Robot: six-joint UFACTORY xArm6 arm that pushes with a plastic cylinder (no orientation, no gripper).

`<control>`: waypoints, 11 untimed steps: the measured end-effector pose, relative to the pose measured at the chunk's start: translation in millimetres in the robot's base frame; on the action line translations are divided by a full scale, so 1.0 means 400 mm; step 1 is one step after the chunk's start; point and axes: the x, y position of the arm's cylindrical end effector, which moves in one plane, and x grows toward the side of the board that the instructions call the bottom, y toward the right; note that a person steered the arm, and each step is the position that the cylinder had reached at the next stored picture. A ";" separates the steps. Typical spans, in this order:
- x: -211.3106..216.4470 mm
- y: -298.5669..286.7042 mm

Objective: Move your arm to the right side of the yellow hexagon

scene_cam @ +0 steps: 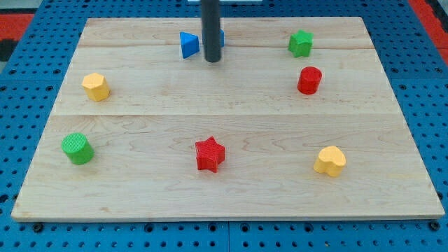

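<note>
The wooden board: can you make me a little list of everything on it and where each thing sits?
board: wooden board on a blue pegboard
my tip: near the view's top, just right of the blue block
blue block: top, left of centre
green star: top right
red cylinder: below the green star
yellow hexagon: left side, far left of my tip
green cylinder: lower left
red star: bottom centre
yellow heart: lower right

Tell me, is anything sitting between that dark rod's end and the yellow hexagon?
No. Between my tip and the yellow hexagon, the camera view shows only bare wood.
</note>
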 end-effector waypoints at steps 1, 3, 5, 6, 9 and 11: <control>0.008 0.204; 0.089 0.286; 0.071 0.014; 0.063 -0.086; 0.046 -0.335; 0.212 -0.339</control>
